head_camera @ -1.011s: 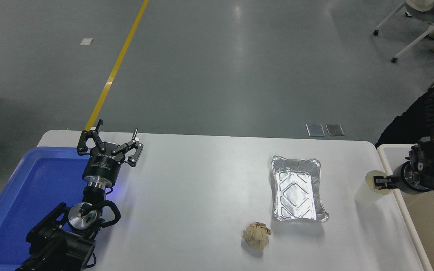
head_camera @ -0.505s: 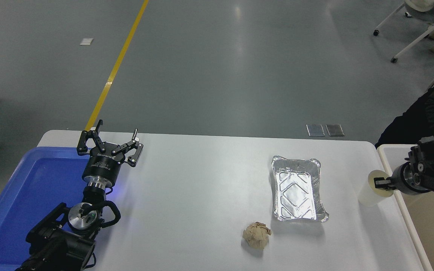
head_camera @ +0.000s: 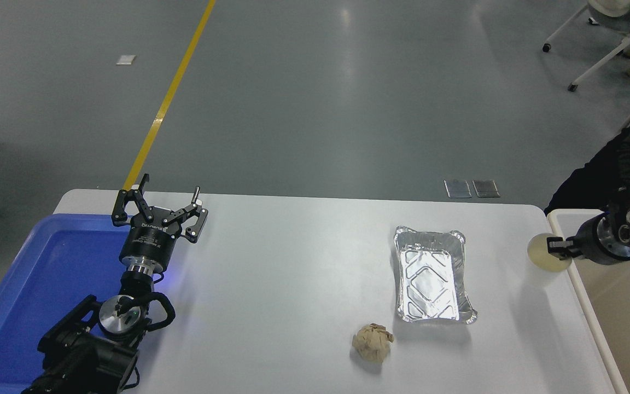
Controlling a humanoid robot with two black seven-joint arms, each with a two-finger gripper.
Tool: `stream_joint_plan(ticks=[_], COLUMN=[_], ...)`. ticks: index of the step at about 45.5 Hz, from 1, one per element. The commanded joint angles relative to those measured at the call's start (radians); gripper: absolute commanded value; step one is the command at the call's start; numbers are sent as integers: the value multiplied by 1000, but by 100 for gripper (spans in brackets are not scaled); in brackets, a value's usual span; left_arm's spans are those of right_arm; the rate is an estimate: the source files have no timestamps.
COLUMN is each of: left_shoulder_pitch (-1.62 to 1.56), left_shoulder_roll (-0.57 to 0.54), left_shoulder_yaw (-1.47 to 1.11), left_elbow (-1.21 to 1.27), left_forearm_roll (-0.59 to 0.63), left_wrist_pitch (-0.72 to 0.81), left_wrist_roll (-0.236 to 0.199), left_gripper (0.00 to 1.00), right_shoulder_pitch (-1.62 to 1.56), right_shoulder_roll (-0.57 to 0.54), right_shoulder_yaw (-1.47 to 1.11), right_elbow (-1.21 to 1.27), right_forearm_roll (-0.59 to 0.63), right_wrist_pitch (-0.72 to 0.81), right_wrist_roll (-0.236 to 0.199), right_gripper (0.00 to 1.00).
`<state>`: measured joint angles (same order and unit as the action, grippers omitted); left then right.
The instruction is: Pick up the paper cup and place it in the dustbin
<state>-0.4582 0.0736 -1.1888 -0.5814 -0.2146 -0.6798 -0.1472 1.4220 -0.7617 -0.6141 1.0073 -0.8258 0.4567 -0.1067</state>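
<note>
The paper cup (head_camera: pixel 544 254) is lifted off the table near its right edge, its cream inside facing the camera. My right gripper (head_camera: pixel 558 248) comes in from the right edge and is shut on the cup's rim. Just right of the table stands the off-white dustbin (head_camera: pixel 561 219), only its left rim and part of its inside in view. The cup hangs over the table's edge, close to the bin's left rim. My left gripper (head_camera: pixel 159 210) is parked open at the lower left, over the corner of the blue tray.
A silver foil tray (head_camera: pixel 432 273) lies right of centre, with a crumpled tan paper ball (head_camera: pixel 372 342) in front of it. A blue plastic tray (head_camera: pixel 30 295) fills the table's left end. A person in dark clothing (head_camera: pixel 621 164) is at the far right.
My right gripper has raised the cup off the table and tipped it, so its opening now faces the camera. It moved slightly up and toward the bin. The left arm stayed still.
</note>
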Motion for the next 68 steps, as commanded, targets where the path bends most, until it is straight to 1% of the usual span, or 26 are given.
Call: stream_joint_plan(ticks=[1,8,18,24,37,41,45,49,51,55,58,68], left_shoulder_pitch=[1,0,0,1,1,1,1,1,1,1,1,1], left_shoulder_roll=[0,0,0,0,2,0,0,0,0,0,2,0], left_shoulder_yaw=[0,0,-2,0,0,-2,0,-2,-2,-2,0,-2], left_elbow=[0,0,0,0,0,0,0,0,0,0,0,0], left_forearm_roll=[0,0,0,0,0,0,0,0,0,0,0,0], left_wrist_pitch=[0,0,0,2,0,0,0,0,0,0,0,0], left_wrist_roll=[0,0,0,0,0,0,0,0,0,0,0,0], left_gripper=[99,99,99,99,99,99,99,99,99,99,99,99], right_shoulder_pitch=[287,507,819,936,1005,1006,990,931,878,732,597,204], right_shoulder_roll=[-126,-180,-176,-169,-185,-214,-249,-294,-321,-341,-347,-344], right_shoulder_yaw=[-88,-173,-393,-455,-467,-466,-452,-449,-437,-365,-285,-40], right_elbow=[161,240,323,358,353,343,291,173,108,-15,-85,-279], right_forearm_roll=[14,22,97,109,140,148,146,148,151,186,240,431], right_wrist_pitch=[137,241,329,329,329,329,329,329,295,150,54,-159], right_wrist_roll=[-2,-4,-1,-1,-4,-10,-16,-18,-18,-16,-16,-16], right_gripper=[0,0,0,0,0,0,0,0,0,0,0,0])
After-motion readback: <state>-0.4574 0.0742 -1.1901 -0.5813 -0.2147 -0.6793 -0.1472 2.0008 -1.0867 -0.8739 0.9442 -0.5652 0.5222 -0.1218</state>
